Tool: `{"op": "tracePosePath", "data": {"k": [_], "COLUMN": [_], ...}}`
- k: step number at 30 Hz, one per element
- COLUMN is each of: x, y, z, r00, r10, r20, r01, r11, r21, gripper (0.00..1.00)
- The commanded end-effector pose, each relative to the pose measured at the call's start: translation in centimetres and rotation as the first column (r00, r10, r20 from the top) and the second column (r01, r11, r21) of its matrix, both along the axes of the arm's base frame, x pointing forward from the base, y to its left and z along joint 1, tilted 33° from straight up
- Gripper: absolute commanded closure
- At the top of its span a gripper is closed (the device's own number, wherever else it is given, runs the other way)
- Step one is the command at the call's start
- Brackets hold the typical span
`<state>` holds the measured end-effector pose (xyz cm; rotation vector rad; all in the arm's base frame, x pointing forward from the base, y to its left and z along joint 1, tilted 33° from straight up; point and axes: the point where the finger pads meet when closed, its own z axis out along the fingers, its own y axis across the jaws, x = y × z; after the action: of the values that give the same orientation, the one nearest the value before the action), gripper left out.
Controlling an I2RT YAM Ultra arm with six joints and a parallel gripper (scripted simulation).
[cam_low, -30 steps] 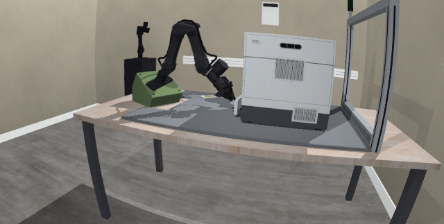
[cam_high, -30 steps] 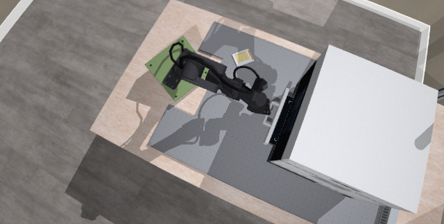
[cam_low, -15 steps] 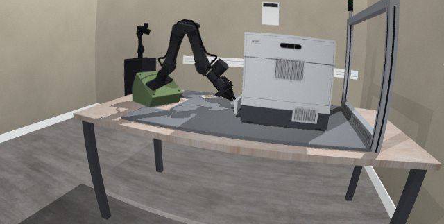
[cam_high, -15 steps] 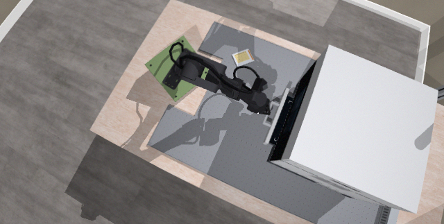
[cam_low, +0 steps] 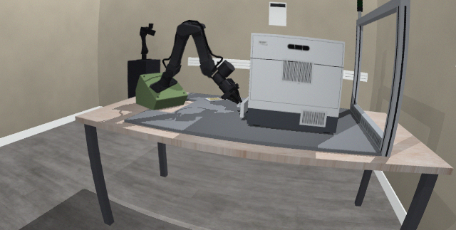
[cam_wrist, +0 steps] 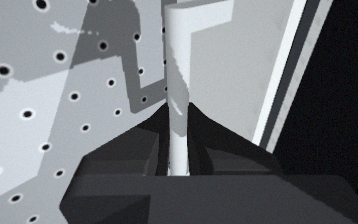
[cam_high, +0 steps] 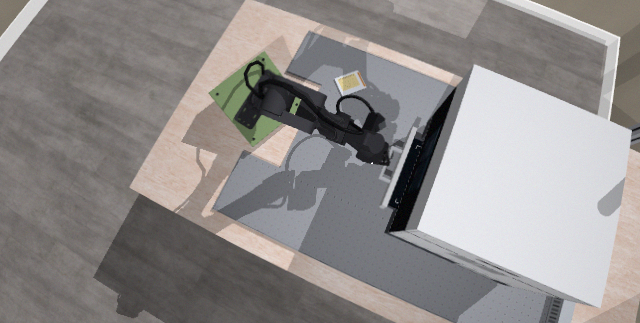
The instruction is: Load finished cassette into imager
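Observation:
The gel imager IM [cam_high: 520, 178] [cam_low: 296, 80] is a white box on the right of the table. Its drawer front [cam_high: 401, 165] [cam_wrist: 230, 75] stands out a little from the housing, with a dark gap behind it. The glass inside is mostly hidden. My gripper [cam_high: 385, 160] [cam_low: 239, 100] [cam_wrist: 178, 110] is shut on the drawer's white handle [cam_wrist: 177, 65] [cam_low: 243, 110]. The cassette FINISHED [cam_high: 350, 83] [cam_low: 214, 99], a small white plate with a yellow middle, lies flat on the grey mat behind the arm, away from the gripper.
The arm stands on a green base [cam_high: 230, 95] [cam_low: 160, 95] at the table's left. A grey perforated mat [cam_high: 340, 223] covers the middle of the table. A tall framed screen [cam_low: 397, 80] stands at the right edge behind IM.

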<state>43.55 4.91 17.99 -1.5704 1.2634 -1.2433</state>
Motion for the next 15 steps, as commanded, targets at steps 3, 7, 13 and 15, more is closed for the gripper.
{"op": "tracePosePath", "data": {"k": [3,7,13,15], "x": [0.03,0.03,-0.37,-0.61], "y": [0.23,0.23,0.37,0.33], "z": [0.81,0.81,1.49,1.36], "r00": [1.0,1.0,0.994,0.985], "r10": [-0.004,-0.004,-0.028,-0.043], "r20": [0.007,0.007,-0.102,-0.166], "r01": [0.004,0.004,0.029,0.044], "r11": [1.0,1.0,1.0,0.999], "r21": [0.009,0.009,0.007,0.001], "gripper": [1.0,1.0,1.0,1.0]}}
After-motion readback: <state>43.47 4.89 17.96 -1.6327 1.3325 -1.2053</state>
